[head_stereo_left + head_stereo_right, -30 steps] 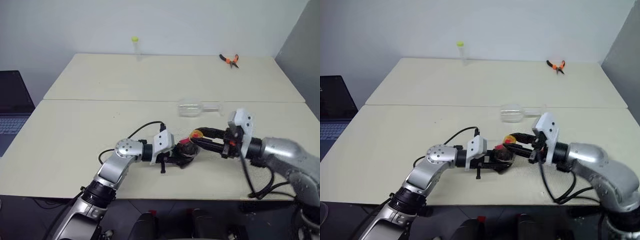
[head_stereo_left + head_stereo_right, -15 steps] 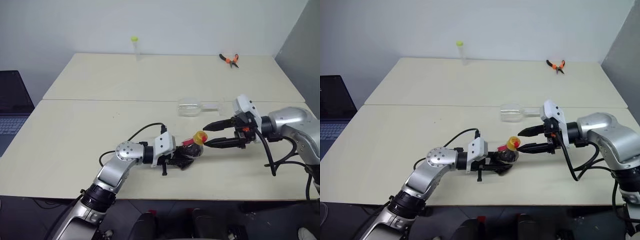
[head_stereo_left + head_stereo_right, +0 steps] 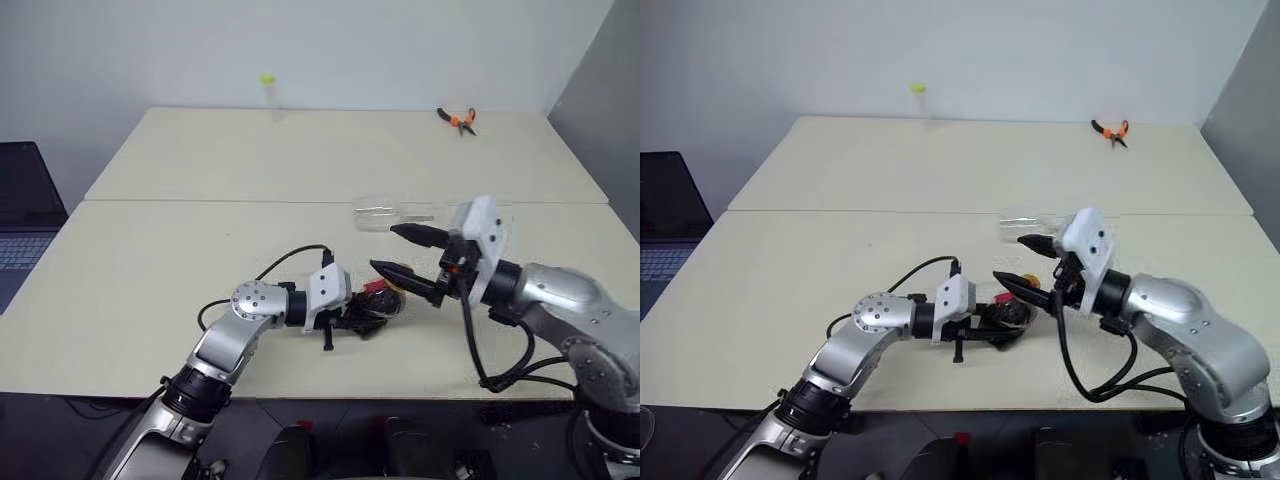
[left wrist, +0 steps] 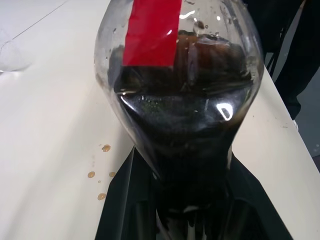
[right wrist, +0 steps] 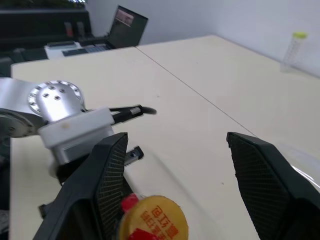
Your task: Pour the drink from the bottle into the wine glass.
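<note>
- nearest me, my left gripper is pinched tight on the bottle, held low over the front table at about 6 o'clock, its neck pointing toward 3 o'clock.
- the drink is dark and looks all in the bottle; a few brown drops sit on the table beside it.
- the yellow-orange cap is on, so as i read it nothing is opened yet.
- my right gripper is spread wide, holding nothing, its fingertips reaching above and past the cap from 3 o'clock.
- just beyond, toward 1 o'clock, the wine glass lies on its side, empty as far as i can tell.
- far back: a slim tube at 11 o'clock, orange pliers at 1 o'clock.
- left to do, i judge: uncap, stand the glass up, pour.
</note>
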